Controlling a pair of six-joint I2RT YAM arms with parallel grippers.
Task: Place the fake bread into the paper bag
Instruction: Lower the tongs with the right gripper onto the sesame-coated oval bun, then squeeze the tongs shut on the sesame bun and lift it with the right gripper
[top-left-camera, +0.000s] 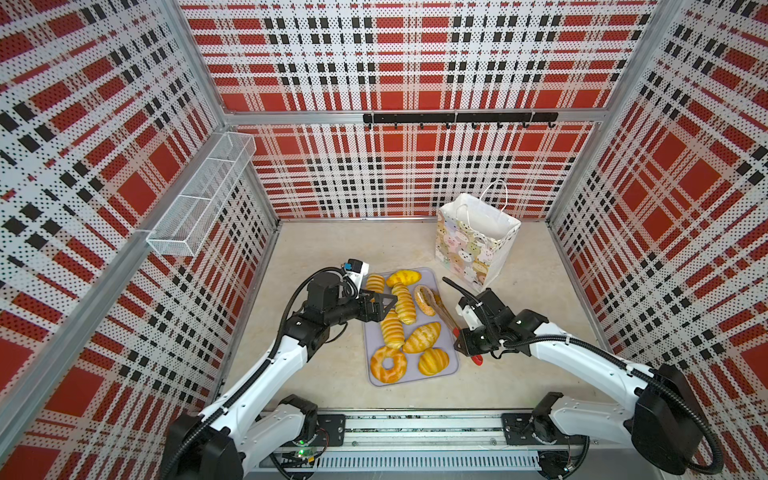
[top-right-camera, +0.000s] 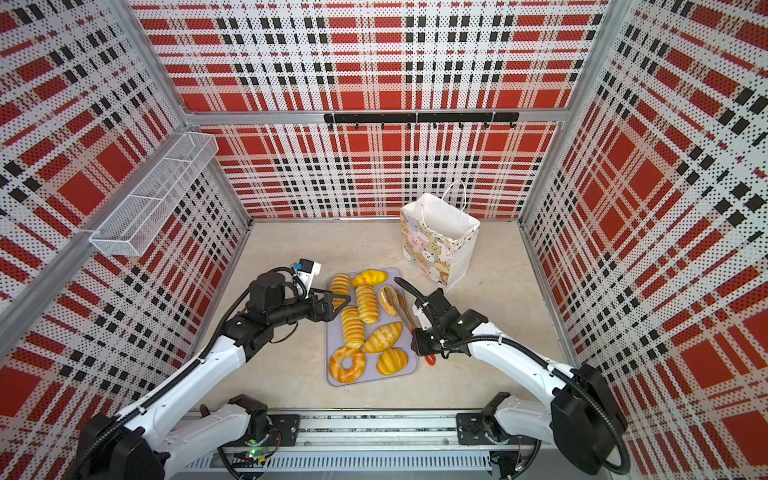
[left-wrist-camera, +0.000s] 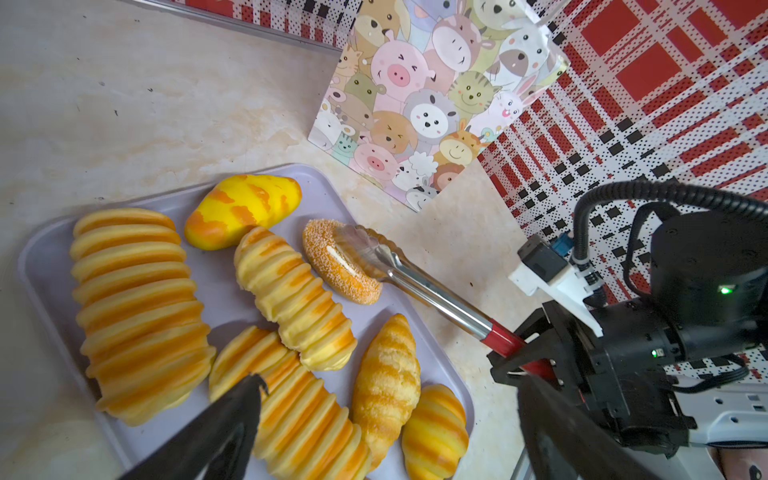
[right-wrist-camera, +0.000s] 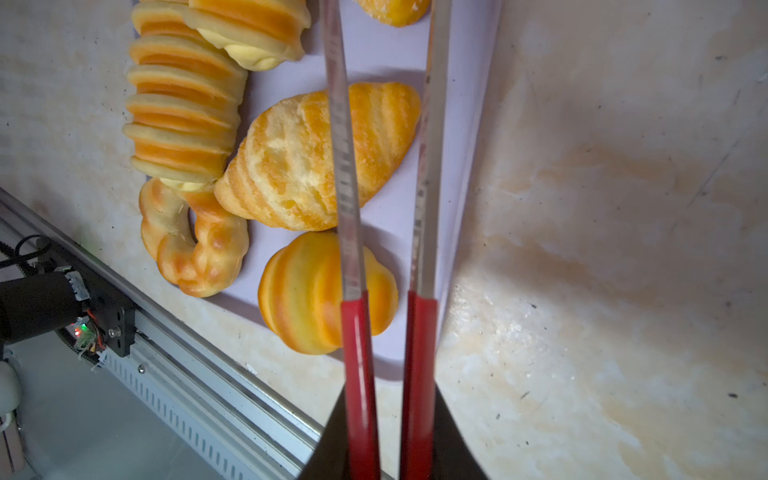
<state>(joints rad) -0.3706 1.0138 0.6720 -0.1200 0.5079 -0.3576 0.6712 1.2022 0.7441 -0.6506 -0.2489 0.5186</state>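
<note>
**Tongs gripped, bread all on the tray**

Beige marbled tabletop (top-left-camera: 324, 249), plaid walls (top-left-camera: 415, 62) on three sides. My right gripper (right-wrist-camera: 390, 440) is clamped on the red handles of the tongs (left-wrist-camera: 436, 297). My left gripper (top-left-camera: 385, 306) hangs wide open over the tray (left-wrist-camera: 220, 291) edge. All eight fake bread (top-left-camera: 405, 303) pieces lie on that tray under my tools. The left wrist view shows a tong blade lying on the speckled oval (left-wrist-camera: 332, 266). Both top views show the paper bag (top-left-camera: 469, 245) upright beyond the tong tips, mouth open.

The tongs (left-wrist-camera: 440, 297) hide part of the speckled fake bread (left-wrist-camera: 332, 278) beneath their tip
</note>
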